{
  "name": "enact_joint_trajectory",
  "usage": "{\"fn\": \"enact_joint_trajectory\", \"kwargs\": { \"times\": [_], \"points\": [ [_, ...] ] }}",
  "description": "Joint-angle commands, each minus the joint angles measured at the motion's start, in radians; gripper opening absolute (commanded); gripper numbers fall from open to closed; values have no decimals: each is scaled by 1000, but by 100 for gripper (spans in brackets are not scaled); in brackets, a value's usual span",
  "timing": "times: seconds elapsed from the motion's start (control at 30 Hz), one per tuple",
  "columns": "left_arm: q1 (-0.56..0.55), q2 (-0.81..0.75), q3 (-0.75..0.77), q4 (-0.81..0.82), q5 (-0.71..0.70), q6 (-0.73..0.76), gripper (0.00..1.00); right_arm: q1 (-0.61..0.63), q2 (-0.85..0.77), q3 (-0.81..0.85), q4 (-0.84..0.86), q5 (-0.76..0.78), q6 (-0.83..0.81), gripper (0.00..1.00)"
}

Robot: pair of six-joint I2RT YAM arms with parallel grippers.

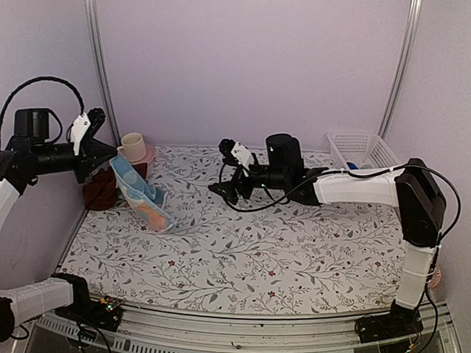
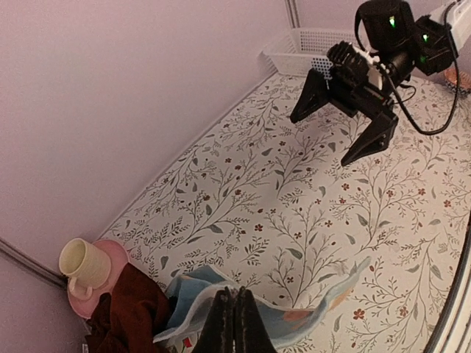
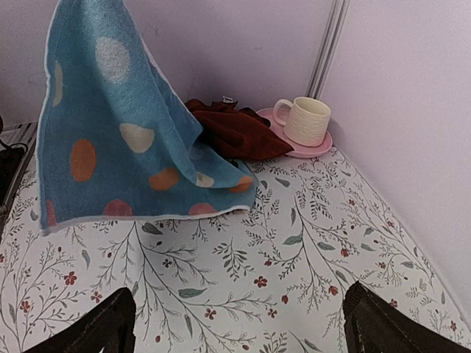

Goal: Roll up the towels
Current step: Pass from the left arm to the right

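Left claw (image 2: 235, 294) pinches blue towel (image 3: 110, 147), hanging it, likely to lay flat for rolling; right claw (image 2: 321, 140) wide, empty.

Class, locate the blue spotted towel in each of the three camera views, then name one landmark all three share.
Top external: blue towel left of centre, hanging with its lower end on the table.
Left wrist: blue towel at bottom centre, around the shut left gripper.
Right wrist: blue towel at upper left, hanging.
Shared landmark: cream mug.
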Motion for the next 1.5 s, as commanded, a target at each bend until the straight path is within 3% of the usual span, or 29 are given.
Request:
{"fn": "enact_joint_trajectory", "kwargs": {
  "times": [0.0, 0.2, 0.37, 0.6, 0.83, 1.1, 1.23, 1.37, 1.47],
  "points": [
    [63, -5, -16, 49, 0, -103, 0, 16, 85, 148, -13, -83, -19, 99],
    [61, 88, 7, 154, 68, -241, 0, 107, 121, 205, -28, -92, -52, 100],
    [46, 110, -33, 249, 69, -300, 0, 155, 99, 211, 7, -49, 30, 99],
    [-82, 125, -82, 330, -26, -389, 0, 277, 167, 332, 20, 214, 78, 100],
    [-88, 114, -89, 424, 1, -446, 0, 286, 282, 358, 30, 222, 138, 98],
    [-100, 139, -115, 437, 87, -447, 0, 285, 360, 417, 51, 309, 160, 97],
    [-103, 140, -118, 435, 105, -439, 0, 284, 390, 455, 52, 271, 154, 96],
    [-107, 153, -125, 437, 130, -433, 0, 284, 397, 471, 55, 220, 166, 88],
    [-112, 175, -134, 436, 145, -424, 0, 284, 382, 467, 55, 145, 164, 69]
  ]
}}
